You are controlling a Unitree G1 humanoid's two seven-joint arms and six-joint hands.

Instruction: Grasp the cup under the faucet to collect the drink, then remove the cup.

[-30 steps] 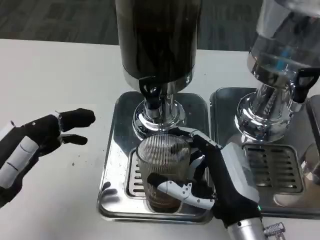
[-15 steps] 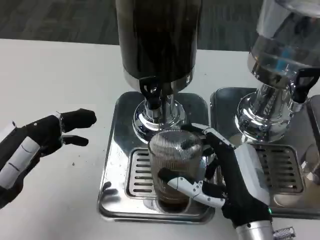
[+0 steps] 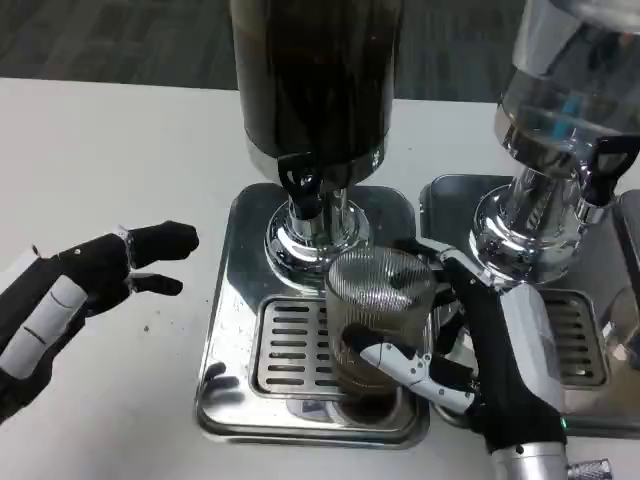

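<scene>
Your dark drink dispenser [image 3: 315,80] stands on its steel drip tray [image 3: 225,330], faucet [image 3: 303,190] above the grate. Your right hand [image 3: 490,360] grips the ribbed cup [image 3: 378,320] at the tray's right edge; left hand [image 3: 75,295] hovers spread, holding nothing. No legible writing

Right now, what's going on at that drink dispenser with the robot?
The right robot hand grips a ribbed clear cup with a little dark drink in its bottom, holding it over the right side of the metal drip tray, off to the right of the dark dispenser's black faucet. The left robot hand hovers over the white table, fingers apart, holding nothing. A second, clear dispenser stands to the right.
</scene>
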